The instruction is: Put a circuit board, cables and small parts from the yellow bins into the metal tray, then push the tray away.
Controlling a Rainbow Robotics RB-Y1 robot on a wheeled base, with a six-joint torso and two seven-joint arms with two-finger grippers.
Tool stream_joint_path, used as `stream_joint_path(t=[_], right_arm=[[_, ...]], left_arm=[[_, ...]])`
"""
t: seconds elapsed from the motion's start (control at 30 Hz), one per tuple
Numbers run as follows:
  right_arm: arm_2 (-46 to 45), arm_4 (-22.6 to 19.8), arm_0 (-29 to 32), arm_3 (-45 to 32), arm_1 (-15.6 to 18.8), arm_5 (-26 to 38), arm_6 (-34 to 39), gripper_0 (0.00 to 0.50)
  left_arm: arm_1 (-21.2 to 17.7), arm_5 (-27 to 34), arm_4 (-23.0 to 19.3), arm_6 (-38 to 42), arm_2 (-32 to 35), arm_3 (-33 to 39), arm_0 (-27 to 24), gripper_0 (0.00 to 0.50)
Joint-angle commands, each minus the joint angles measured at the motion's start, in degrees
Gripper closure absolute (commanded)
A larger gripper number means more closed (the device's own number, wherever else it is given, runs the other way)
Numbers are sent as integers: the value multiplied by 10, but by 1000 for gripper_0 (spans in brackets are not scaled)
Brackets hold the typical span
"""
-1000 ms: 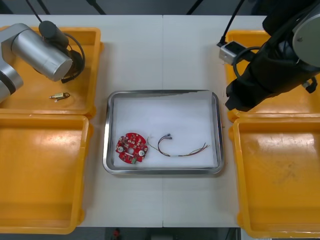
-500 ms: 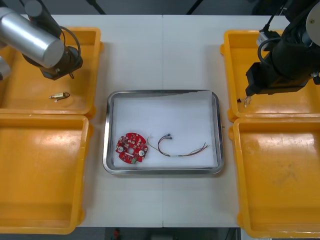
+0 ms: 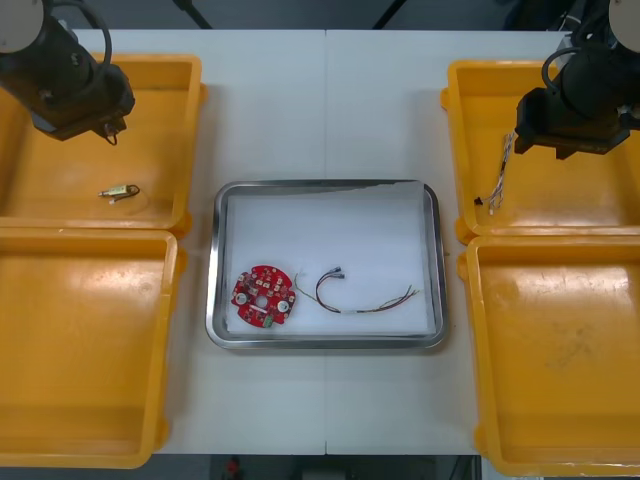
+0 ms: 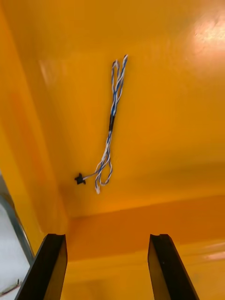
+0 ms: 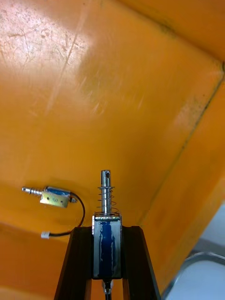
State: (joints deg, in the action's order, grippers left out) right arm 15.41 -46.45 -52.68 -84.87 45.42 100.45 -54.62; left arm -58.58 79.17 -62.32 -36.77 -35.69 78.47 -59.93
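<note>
2 grippers: swung out over far yellow bins [image 3: 192, 75].
Left gripper [image 5: 107, 234]: clamps small metal part [image 5: 106, 197], bound for your metal tray [image 3: 325, 186].
Right gripper [image 4: 107, 241]: wide above twisted cable [image 4: 110, 131].

A light table [image 3: 325, 100] — metal tray [image 3: 325, 185] at its middle, two yellow bins [image 3: 80, 350] at each side.

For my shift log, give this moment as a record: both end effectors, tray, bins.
Left end effector: shut on a small metal part, over the far left bin
Right end effector: open, over the blue and white cable in the far right bin
Tray: red circuit board, thin cable
Far left bin floor: second small metal part
</note>
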Motion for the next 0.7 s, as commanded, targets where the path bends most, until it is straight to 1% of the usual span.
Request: stream_joint_path(t=[0.03, 0.13, 0.23, 0.43, 0.7], right_arm=[[-18, 31, -32, 31, -23, -28, -5, 0], [-18, 53, -32, 66, -40, -60, -6, 0], [-18, 74, -32, 90, -56, -77, -8, 0], [-18, 109, -32, 142, -82, -117, -15, 0], [-18, 113, -32, 206, -97, -179, -24, 0]], left_arm=[[-36, 34, -25, 27, 17, 48, -27, 500], [-39, 51, -27, 74, 17, 86, -27, 500], [-39, 57, -30, 108, 17, 111, -26, 500], [-39, 69, -32, 158, 17, 156, -26, 500], [-28, 78, -30, 232, 17, 210, -26, 500]])
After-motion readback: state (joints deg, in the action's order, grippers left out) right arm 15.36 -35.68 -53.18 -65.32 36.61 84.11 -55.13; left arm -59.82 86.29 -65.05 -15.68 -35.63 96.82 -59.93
